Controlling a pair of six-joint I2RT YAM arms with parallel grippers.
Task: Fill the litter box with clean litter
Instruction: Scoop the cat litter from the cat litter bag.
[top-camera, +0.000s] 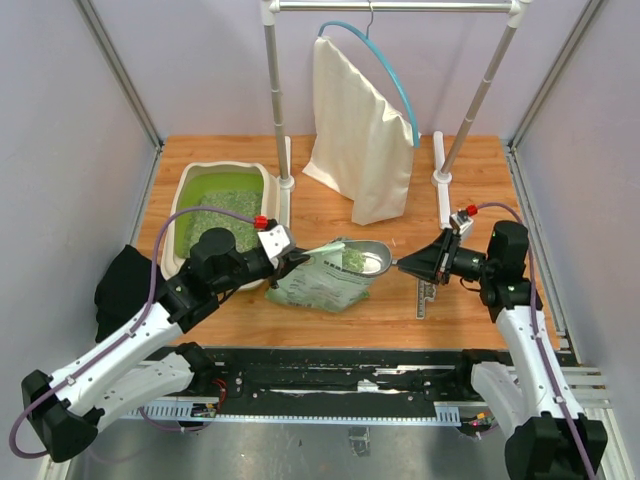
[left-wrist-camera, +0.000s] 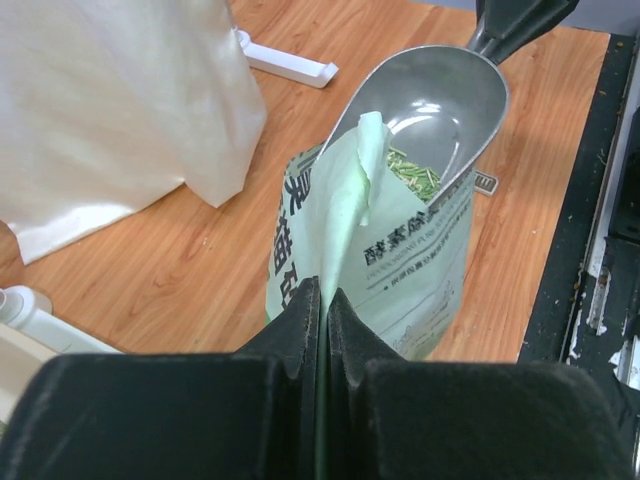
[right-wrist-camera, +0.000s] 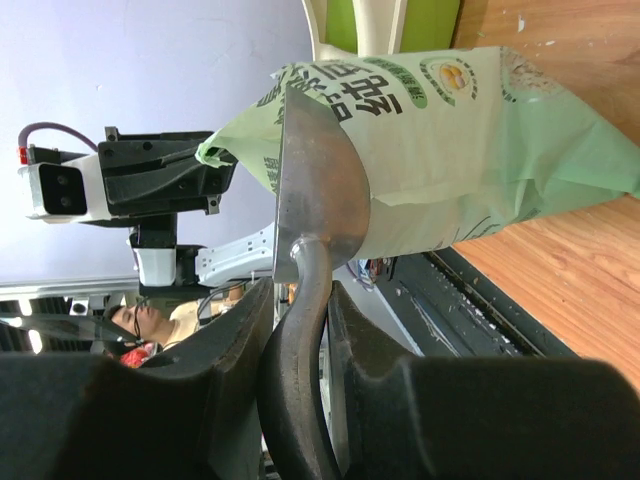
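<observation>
W/ L jaws pinched bag lip; w/ R jaws clamped scoop handle. Judged mid-scoop, heap of clean litter aboard. Needed to draw scoop out, then haul to litter box.

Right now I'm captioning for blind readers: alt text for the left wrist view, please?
The left gripper, jaws shut, pinches the top edge of a pale green bag over a wooden table. A metal scoop sits at the bag's open mouth holding a heap of litter granules; a cream cloth is at left.
</observation>
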